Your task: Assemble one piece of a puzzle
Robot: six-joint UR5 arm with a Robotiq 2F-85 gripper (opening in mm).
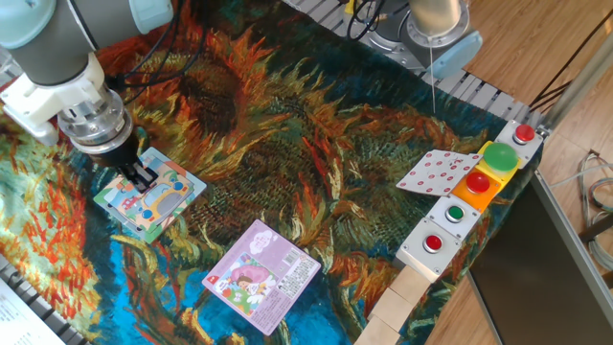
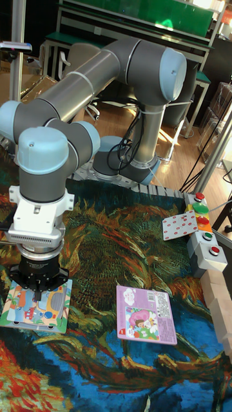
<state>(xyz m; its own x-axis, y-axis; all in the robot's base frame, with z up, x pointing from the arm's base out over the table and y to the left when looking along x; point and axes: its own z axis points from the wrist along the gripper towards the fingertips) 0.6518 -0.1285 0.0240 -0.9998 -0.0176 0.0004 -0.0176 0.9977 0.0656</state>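
Observation:
The puzzle (image 1: 158,203) is a square teal-edged board with a cartoon bus picture. It lies flat on the cloth at the left, and the tall fixed view has the puzzle (image 2: 48,310) at lower left. My gripper (image 1: 143,176) points straight down over the board's middle, fingertips at its surface. From the tall fixed view the gripper (image 2: 37,295) hides the board's upper middle. Its black fingers are drawn close together. The piece is pinched between them and almost fully hidden.
A purple-pink card (image 1: 261,274) lies near the front of the cloth. A red-and-white patterned card (image 1: 436,172) leans on the button box (image 1: 466,206) at the right edge. Wooden blocks (image 1: 400,297) line the front right. The arm's base (image 1: 436,34) stands at the back.

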